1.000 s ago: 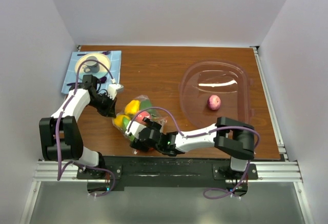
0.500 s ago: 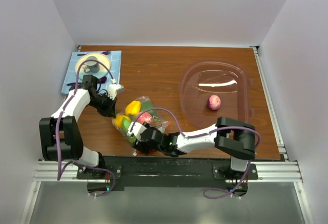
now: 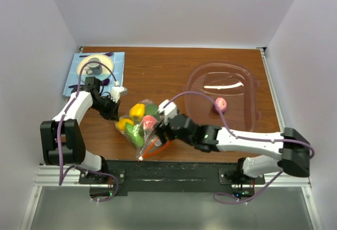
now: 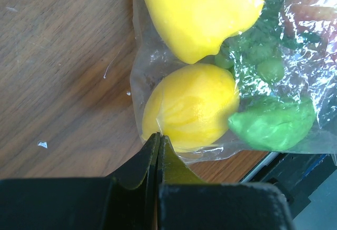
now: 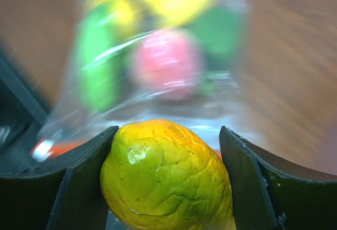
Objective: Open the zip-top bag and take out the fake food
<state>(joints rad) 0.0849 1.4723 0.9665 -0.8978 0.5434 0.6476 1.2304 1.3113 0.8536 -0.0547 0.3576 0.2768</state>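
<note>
The zip-top bag (image 3: 138, 130) lies near the front edge, its orange-red zip strip (image 3: 152, 149) and white slider toward the front. Yellow, green and pink fake food shows inside it. My left gripper (image 3: 114, 114) is shut on the bag's plastic at its left end; in the left wrist view the gripper (image 4: 158, 138) pinches the film beside a yellow fruit (image 4: 192, 111). My right gripper (image 3: 159, 131) is at the bag's right side. In the right wrist view it (image 5: 168, 151) is shut on a yellow-green fruit (image 5: 166, 188), with the bag (image 5: 163, 67) blurred behind.
A large pink-tinted clear oval tub (image 3: 192, 82) sits at the right with one pink fruit (image 3: 219, 103) in it. A blue mat (image 3: 118, 61) with a cup on a plate lies at the back left. The black front rail (image 4: 305, 172) is just beyond the bag.
My right arm has swung from in front of the bag to its right side and now holds the yellow-green fruit. The bag's zip end shifted. The left gripper has stayed put.
</note>
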